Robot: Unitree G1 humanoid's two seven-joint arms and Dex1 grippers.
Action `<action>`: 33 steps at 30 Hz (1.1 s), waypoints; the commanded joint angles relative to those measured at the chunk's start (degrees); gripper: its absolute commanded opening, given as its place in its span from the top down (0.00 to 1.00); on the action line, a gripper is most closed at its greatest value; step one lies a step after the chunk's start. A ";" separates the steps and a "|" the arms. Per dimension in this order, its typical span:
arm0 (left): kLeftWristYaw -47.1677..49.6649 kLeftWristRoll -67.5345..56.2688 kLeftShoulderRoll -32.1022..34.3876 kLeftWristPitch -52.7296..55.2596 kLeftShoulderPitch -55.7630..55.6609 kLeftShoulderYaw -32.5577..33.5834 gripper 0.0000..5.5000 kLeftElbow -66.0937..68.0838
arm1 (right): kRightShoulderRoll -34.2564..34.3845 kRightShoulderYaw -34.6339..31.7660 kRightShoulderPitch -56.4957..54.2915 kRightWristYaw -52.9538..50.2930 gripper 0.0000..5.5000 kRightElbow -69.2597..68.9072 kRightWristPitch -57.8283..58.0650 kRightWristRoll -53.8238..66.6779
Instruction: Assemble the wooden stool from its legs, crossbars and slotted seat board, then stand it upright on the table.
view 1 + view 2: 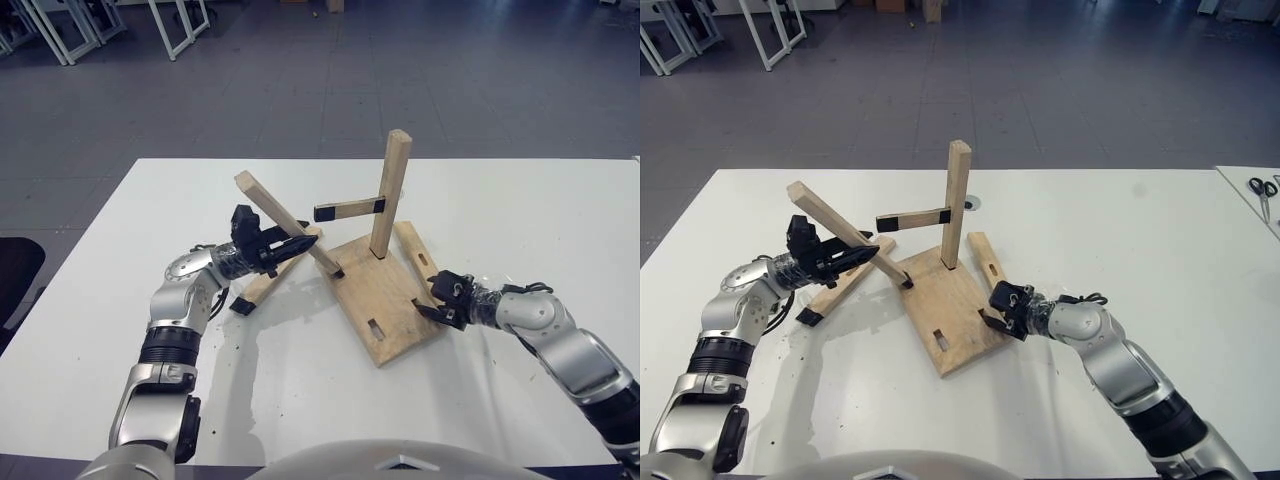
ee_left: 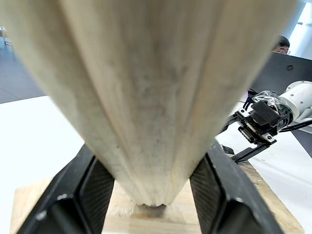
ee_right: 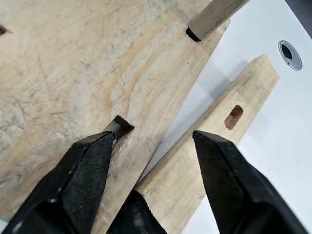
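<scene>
One pale slotted seat board (image 1: 385, 305); four legs (image 1: 392, 190), one crossbar (image 1: 350, 209). Left gripper (image 1: 288, 245) jaws pinching tilted leg (image 1: 272, 210); right gripper (image 1: 430, 300) jaws spread.

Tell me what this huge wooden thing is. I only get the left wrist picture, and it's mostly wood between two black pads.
Observer: It's a tilted leg of the stool, clamped in the left gripper. Its lower end rests on the seat board.
Operator: Is any leg standing yet?
Observer: Yes, an upright leg stands in the board, with a crossbar jutting from its side.
Operator: And the black claw far off?
Observer: That's the right gripper, open at the board's edge, next to a loose leg lying alongside.
</scene>
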 commanded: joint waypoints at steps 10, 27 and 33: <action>-1.26 17.68 7.63 0.63 -7.52 -15.41 0.63 3.54 | -0.80 1.53 3.32 0.62 0.46 2.23 0.80 -4.43; -0.51 2.31 2.15 18.41 -8.51 -4.30 0.63 7.17 | -2.14 1.87 5.67 1.66 0.46 4.72 -1.84 -8.70; -2.04 -2.35 3.99 24.53 -8.67 1.15 0.63 1.69 | -5.65 3.83 8.19 4.12 0.46 5.07 -3.70 -11.09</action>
